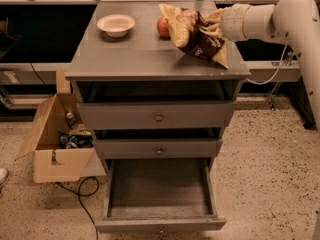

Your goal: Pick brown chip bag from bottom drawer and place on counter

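Note:
The brown chip bag (191,31), dark brown with pale tan ends, hangs crumpled and tilted over the right rear of the counter (135,56), its lower corner near the counter's right edge. My gripper (214,28) reaches in from the right on a white arm and is opening on the bag's right side; the bag hides most of the fingers. The bottom drawer (159,225) is pulled out and its inside shows nothing in it.
A red apple (162,27) sits just left of the bag. A white bowl (116,24) stands at the counter's back left. The two upper drawers are slightly open. An open cardboard box (55,139) with packets and a floor cable (82,196) lie left of the cabinet.

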`<state>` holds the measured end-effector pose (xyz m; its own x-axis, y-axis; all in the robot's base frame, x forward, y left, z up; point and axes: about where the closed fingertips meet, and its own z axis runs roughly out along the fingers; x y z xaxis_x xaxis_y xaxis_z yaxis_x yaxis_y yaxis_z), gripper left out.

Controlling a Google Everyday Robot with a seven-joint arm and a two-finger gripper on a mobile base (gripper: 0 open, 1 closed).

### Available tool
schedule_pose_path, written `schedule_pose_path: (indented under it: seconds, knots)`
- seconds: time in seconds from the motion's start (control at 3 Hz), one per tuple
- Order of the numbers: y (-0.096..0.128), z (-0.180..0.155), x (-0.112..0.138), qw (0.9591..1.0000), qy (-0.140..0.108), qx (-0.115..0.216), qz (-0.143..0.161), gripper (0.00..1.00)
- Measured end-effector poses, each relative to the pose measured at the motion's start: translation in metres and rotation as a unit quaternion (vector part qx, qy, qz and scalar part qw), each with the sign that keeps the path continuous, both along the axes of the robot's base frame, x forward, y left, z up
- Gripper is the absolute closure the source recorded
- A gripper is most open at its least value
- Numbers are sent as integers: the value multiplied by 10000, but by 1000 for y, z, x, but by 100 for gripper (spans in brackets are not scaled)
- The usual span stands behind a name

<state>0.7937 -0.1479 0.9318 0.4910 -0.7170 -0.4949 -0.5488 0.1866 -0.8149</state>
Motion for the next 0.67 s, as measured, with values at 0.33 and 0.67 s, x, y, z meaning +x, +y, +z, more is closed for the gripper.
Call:
schedule_pose_path:
  seconds: [0.33,0.67]
  knots:
    - [0,0,0,10000,0,0,0,50]
    - [0,0,0,10000,0,0,0,27]
